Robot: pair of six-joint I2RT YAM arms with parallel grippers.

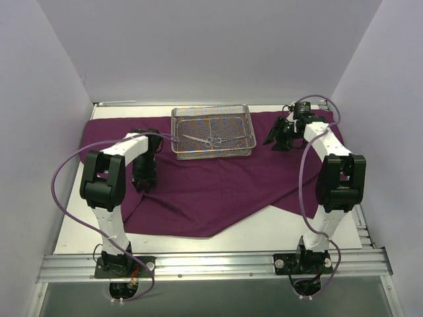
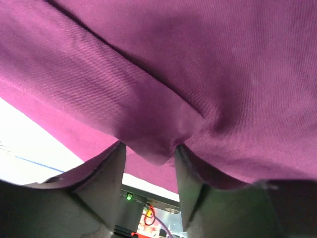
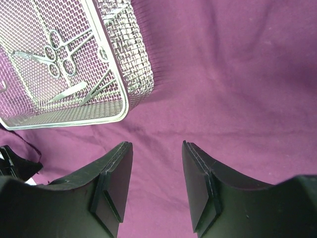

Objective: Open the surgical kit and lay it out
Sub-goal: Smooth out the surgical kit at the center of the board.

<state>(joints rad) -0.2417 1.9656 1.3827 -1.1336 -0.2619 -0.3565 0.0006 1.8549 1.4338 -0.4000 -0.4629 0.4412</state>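
Cloth wrap (image 1: pixel 198 191) lies open over most of the counter (image 1: pixel 264 228). Its near edge is uneven and runs down to a point at centre. The mesh tray (image 1: pixel 211 153) stands on the far middle of the cloth, with the ring-handled instruments (image 1: pixel 211 140) inside it, crossed over one another.

Left pincer (image 1: pixel 144 177) is down on the cloth, left of the tray and a little nearer the bases. The left wrist view shows the left pincer (image 2: pixel 150 148) with a tuck of cloth (image 2: pixel 208 74) filling the gap between its fingers (image 2: pixel 106 183), which are still closing on the fold.

Right pincer (image 1: pixel 284 139) is just right of the tray. In its own view the right pincer (image 3: pixel 156 146) stands open with nothing between the fingers (image 3: pixel 114 183), over flat cloth (image 3: pixel 237 74) near the tray's corner (image 3: pixel 131 54). The instruments (image 3: pixel 59 54) are within its reach from here.

Step in hand, as I judge it: smoothing the left part of the cloth.
- Draw the fold low and outward; a high lift would ruck the cloth under the tray.
- Pull slowly. The tray rides on the same cloth, so a sharp tug could slide it or jostle the instruments.
- Pressing the right pincer onto the cloth beside the tray would anchor it.
- Release only once the fold lies flat.
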